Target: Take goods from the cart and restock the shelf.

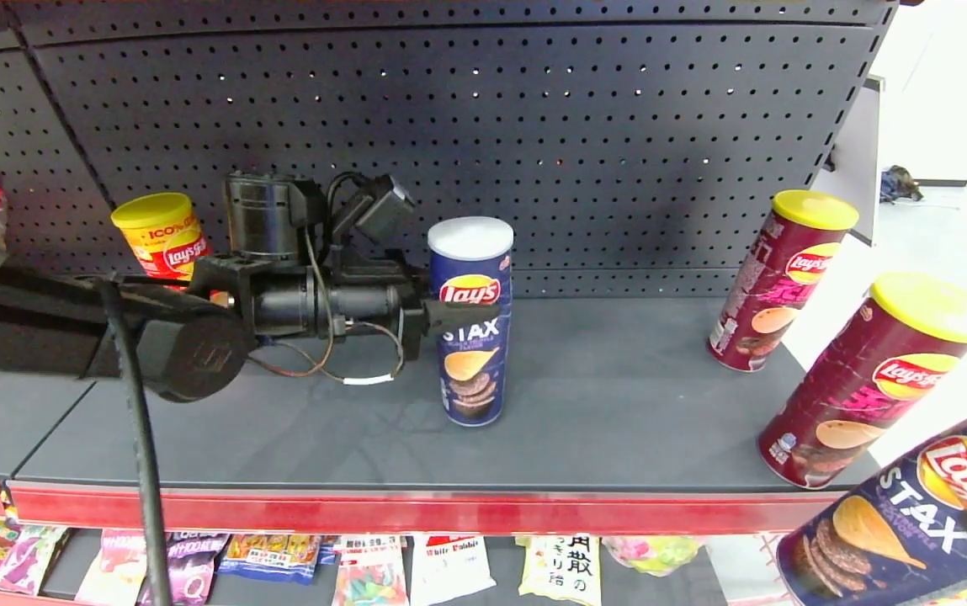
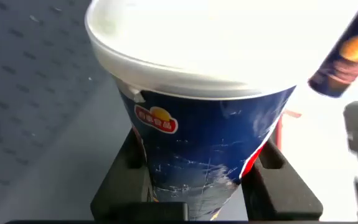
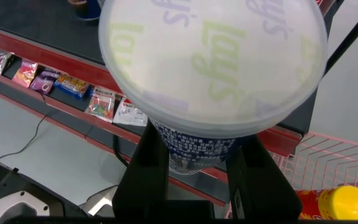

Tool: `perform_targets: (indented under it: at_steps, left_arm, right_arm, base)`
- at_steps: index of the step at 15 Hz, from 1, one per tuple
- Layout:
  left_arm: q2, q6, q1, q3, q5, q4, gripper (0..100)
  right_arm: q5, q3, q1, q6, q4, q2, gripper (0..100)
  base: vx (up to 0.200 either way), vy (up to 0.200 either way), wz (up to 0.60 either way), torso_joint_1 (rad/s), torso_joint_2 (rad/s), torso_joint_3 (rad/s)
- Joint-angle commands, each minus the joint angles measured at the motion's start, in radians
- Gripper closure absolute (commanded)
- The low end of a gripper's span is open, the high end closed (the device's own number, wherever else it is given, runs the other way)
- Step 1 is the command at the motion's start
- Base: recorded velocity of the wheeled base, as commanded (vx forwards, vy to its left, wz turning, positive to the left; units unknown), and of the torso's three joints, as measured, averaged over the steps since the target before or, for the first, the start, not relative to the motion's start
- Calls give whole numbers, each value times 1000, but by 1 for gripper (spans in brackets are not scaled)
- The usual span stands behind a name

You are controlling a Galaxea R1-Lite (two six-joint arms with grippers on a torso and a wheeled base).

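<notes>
A blue chips can (image 1: 473,370) with a white lid stands upright on the grey shelf (image 1: 618,404), left of its middle. My left gripper (image 1: 470,316) comes in from the left and is shut on this can's upper body. In the left wrist view the blue can (image 2: 197,62) sits between the black fingers (image 2: 129,158) of the left gripper (image 2: 200,168). A second blue chips can (image 1: 904,522) hangs tilted in front of the shelf's right end. My right gripper (image 3: 197,168) is shut on this second can (image 3: 213,62), below its lid.
Two maroon cans (image 1: 778,282) (image 1: 870,379) with yellow lids stand at the shelf's right end. A yellow-and-red can (image 1: 165,234) stands at the back left. Snack packets (image 1: 365,572) line the lower shelf. The pink cart (image 3: 328,168) holds a yellow-lidded can (image 3: 347,205).
</notes>
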Motion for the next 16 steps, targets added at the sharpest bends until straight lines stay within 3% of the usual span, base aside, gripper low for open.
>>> perform_targets:
  at_steps: [1,4,16]
  left_arm:
    - [-61,0,-39,131,1,-75,100]
    - [-63,-3,-54,205,3,-154,100]
    - [-90,-5,-66,257,1,-154,100]
  right_arm:
    - [0,-2,0,0,0,1,100]
    - [0,-2,0,0,0,0,100]
    - [2,-2,0,4,0,1,100]
  base:
    - [0,0,0,0,0,0]
    - [0,0,0,0,0,0]
    - [0,0,0,0,0,0]
